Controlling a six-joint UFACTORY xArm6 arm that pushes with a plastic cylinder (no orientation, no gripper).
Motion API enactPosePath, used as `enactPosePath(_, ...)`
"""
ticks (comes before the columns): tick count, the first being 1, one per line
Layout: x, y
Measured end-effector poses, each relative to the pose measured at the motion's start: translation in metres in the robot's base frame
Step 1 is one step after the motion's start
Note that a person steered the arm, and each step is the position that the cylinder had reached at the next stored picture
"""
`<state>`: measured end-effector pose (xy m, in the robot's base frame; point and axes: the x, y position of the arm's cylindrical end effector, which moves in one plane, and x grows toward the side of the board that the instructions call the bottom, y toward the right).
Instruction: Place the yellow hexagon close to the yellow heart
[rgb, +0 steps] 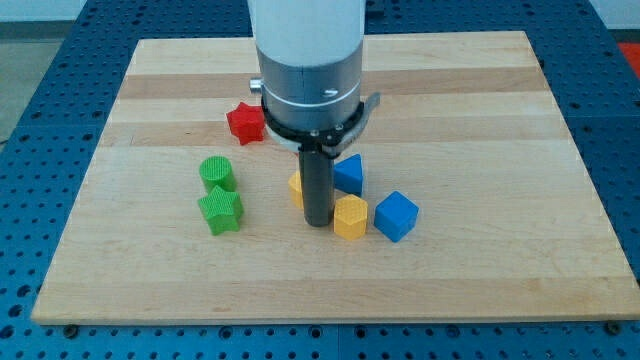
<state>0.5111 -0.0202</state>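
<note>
The yellow hexagon (351, 217) lies on the wooden board, just below centre. My tip (319, 222) touches the board right at the hexagon's left side. A yellow block (296, 186), mostly hidden behind the rod, shows only a small edge at the rod's left; its shape cannot be made out, though it is likely the yellow heart. It sits up and to the left of the hexagon, with the rod between them.
A blue block (349, 174) sits just above the hexagon, and a blue cube (396, 216) just to its right. A red star (245, 122) lies upper left of the rod. A green cylinder (217, 173) and green star (220, 210) stand at the left.
</note>
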Motion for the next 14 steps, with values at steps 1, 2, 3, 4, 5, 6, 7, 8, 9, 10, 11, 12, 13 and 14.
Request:
enactPosePath(1,-0.011,-0.002)
enactPosePath(2,-0.005,-0.002)
enactPosePath(3,0.003,-0.005)
enactPosePath(4,0.003,-0.005)
enactPosePath(5,0.003,-0.005)
enactPosePath(6,0.012,-0.005)
enactPosePath(7,0.060,-0.001)
enactPosePath(8,0.094,0.034)
enactPosePath(9,0.088,0.082)
enactPosePath(10,0.060,0.082)
enactPosePath(11,0.047,0.077)
enactPosePath(12,0.041,0.056)
enactPosePath(13,0.030,0.014)
enactPosePath(14,0.026,-0.029)
